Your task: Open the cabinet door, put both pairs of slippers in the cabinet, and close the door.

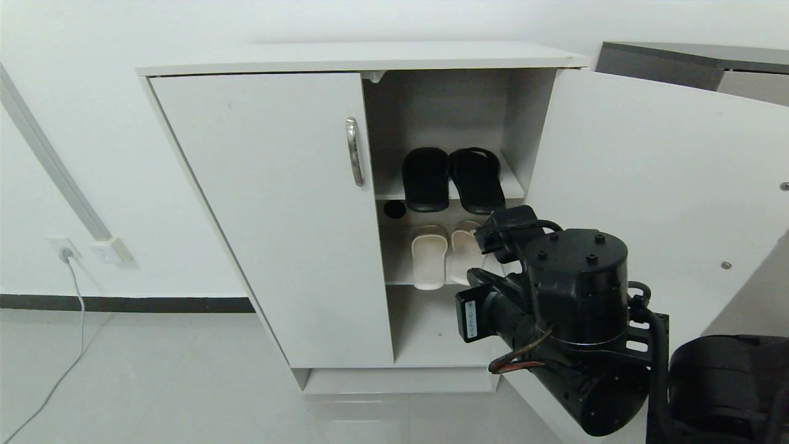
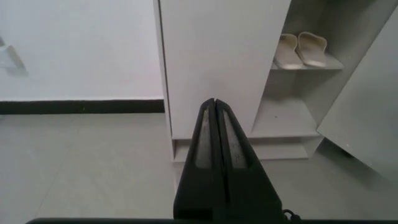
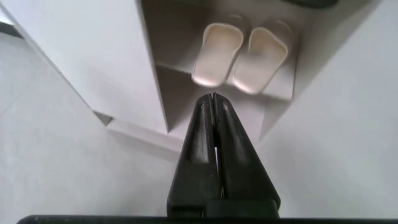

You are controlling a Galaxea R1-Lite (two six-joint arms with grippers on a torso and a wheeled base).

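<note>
The white cabinet (image 1: 259,203) has its left door shut and its right door (image 1: 647,179) swung wide open to the right. A black pair of slippers (image 1: 453,179) lies on the upper shelf. A white pair of slippers (image 1: 439,254) (image 2: 301,50) (image 3: 242,53) lies on the middle shelf. My right gripper (image 3: 213,99) is shut and holds nothing; it hangs just in front of and below the white pair, beside the open door. My left gripper (image 2: 214,104) is shut and holds nothing, low over the floor and pointing at the foot of the shut left door (image 2: 214,56).
The bottom shelf (image 1: 425,333) is bare. A metal handle (image 1: 354,151) runs along the shut door's inner edge. A wall socket with a cable (image 1: 65,254) sits at the left above the tiled floor (image 1: 154,382). Grey furniture (image 1: 678,61) stands behind the open door.
</note>
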